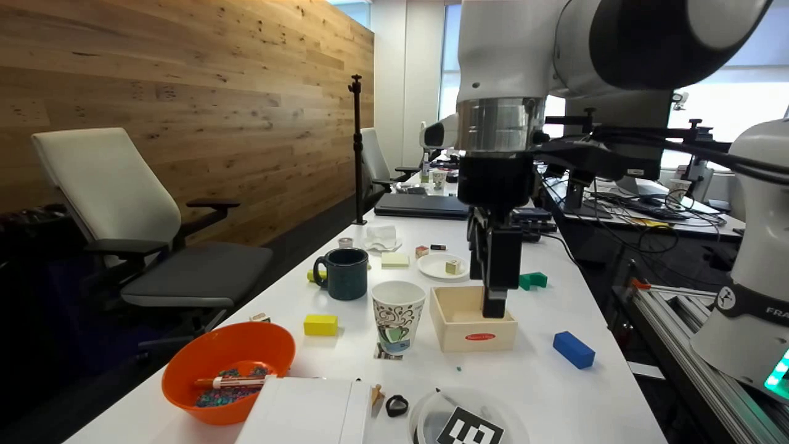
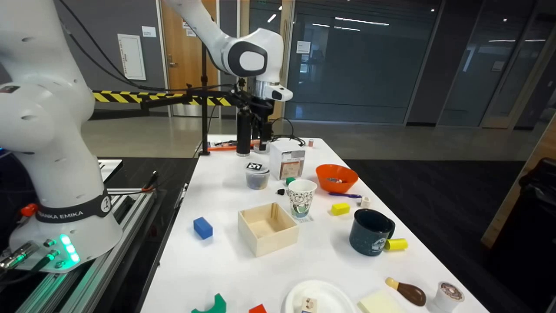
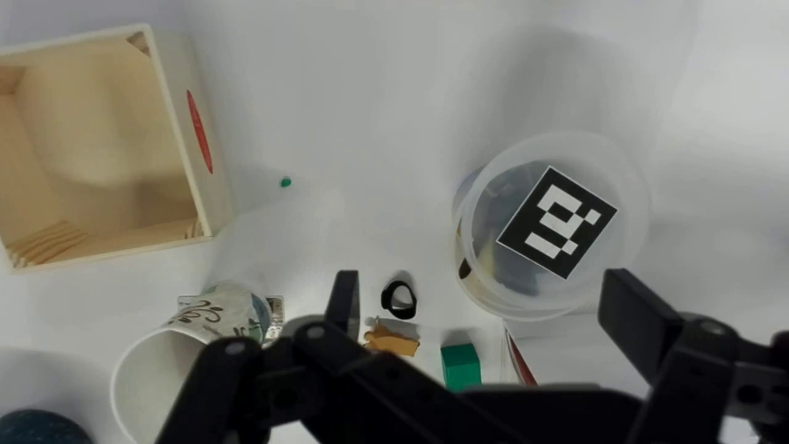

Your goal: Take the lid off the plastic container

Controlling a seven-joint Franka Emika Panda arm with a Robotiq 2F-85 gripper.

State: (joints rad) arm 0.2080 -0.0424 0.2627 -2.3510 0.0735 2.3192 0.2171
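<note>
Okay, lid point(image 3: 556, 223) is on the container point(image 2: 257, 180), patterned side up, container upright. Robot base point(image 2: 63, 187) by one long edge of the bench point(image 2: 208, 269), chair point(image 1: 191, 268) by the opposite one. Container stands closer to the base-side edge, near the carton point(image 2: 286, 157), toward the short edge at that end. Gripper point(image 3: 479, 279) hangs in the air, jaws spread wide; wrist view has the lid mostly past the gap, toward the picture's right, and both exterior views show Gripper and lid apart. Black ring point(image 3: 404, 313), orange piece point(image 3: 392, 341) and green block point(image 3: 460, 367) lie near the container, on its chair-edge side. Box point(image 2: 278, 240) about midway between the long edges, slightly nearer the base-side one; cup point(image 2: 301, 198) upright just beside it, chair-edge side. Blue block point(image 1: 574, 349) close to the base-side edge. Bowl point(image 2: 335, 188) near the chair-side edge, colored bits point(image 1: 225, 398) inside, pen point(image 2: 344, 195) just beside it. Yellow block point(image 2: 340, 208) and mug point(image 2: 368, 237) also toward the chair-side edge, yellow cylinder point(image 2: 396, 244) just beside the mug, can't tell if touching. Farther from the carton's short edge: plate point(image 2: 334, 298) with a small block point(image 2: 309, 304) on it, green arch point(image 2: 215, 304) nearer the base-side edge. One item point(image 2: 310, 142) at the chair-side corner of the carton end, too small to tell.
</note>
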